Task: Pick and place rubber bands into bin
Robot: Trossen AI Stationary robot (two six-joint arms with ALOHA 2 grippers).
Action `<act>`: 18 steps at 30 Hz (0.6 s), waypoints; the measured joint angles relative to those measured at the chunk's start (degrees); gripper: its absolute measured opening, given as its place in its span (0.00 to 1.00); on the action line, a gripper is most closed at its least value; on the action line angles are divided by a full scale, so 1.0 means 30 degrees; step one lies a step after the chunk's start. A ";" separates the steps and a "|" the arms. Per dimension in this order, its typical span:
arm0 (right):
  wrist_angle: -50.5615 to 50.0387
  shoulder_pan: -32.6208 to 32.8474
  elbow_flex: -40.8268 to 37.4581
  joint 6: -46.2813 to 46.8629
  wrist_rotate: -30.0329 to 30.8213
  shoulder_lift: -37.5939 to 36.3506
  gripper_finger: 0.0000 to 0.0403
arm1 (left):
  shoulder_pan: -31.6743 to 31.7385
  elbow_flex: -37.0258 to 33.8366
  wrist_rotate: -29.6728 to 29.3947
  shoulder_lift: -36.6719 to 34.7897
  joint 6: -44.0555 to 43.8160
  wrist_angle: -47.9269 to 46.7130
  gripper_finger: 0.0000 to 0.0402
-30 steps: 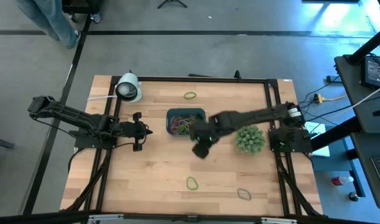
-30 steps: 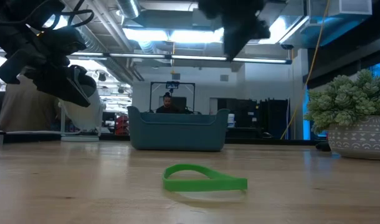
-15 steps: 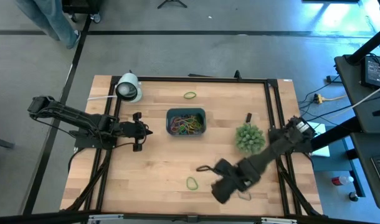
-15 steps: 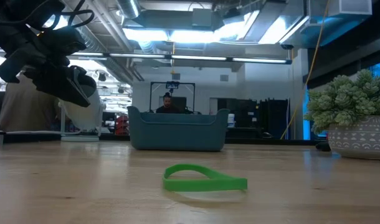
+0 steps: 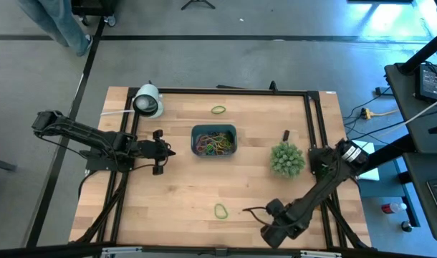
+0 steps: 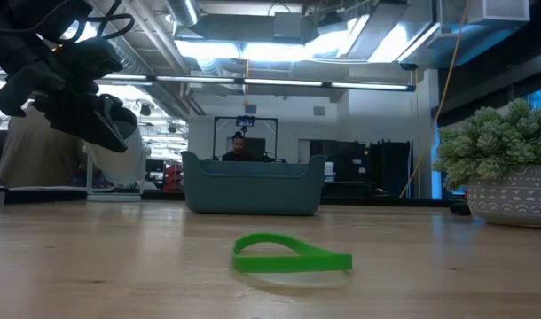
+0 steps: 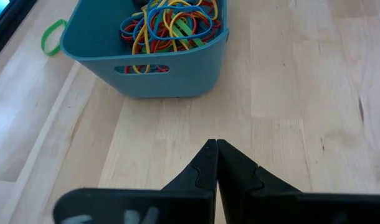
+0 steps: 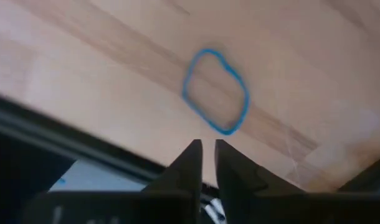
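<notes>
Right gripper (image 8: 207,155): we see it nearly together over a blue rubber band (image 8: 215,91), counter's 5 o'clock edge.
Left gripper (image 7: 215,152): together, 9 o'clock of the bin (image 5: 214,130).

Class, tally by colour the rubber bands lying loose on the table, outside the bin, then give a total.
Green rubber bands: 2, a far one beyond the bin and a near one
Blue rubber band: 1, just ahead of the right gripper
Total: 3
</notes>
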 joint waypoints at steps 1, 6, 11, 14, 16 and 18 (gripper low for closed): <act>0.0340 -0.0001 -0.0355 0.0024 -0.0194 -0.0007 0.15 | 0.0002 0.0000 0.0000 0.0004 -0.0030 0.0000 0.01; 0.0923 -0.0001 -0.1654 -0.0005 -0.0265 -0.0007 0.28 | 0.0003 0.0000 0.0000 0.0006 -0.0344 0.0007 0.00; 0.1840 -0.0001 -0.2877 -0.0016 -0.0274 -0.0007 0.35 | 0.0004 0.0000 0.0000 0.0006 -0.0344 0.0002 0.00; 0.2951 -0.0001 -0.3711 -0.0029 -0.0296 -0.0007 0.36 | 0.0002 0.0000 -0.0002 0.0002 -0.0348 0.0000 0.00; 0.4151 -0.0002 -0.4373 -0.0041 -0.0317 -0.0011 0.35 | -0.0001 0.0000 -0.0002 0.0001 -0.0351 0.0000 0.00; 0.5185 -0.0016 -0.4997 -0.0049 -0.0404 -0.0180 0.32 | -0.0004 0.0000 0.0000 -0.0001 -0.0344 0.0000 0.01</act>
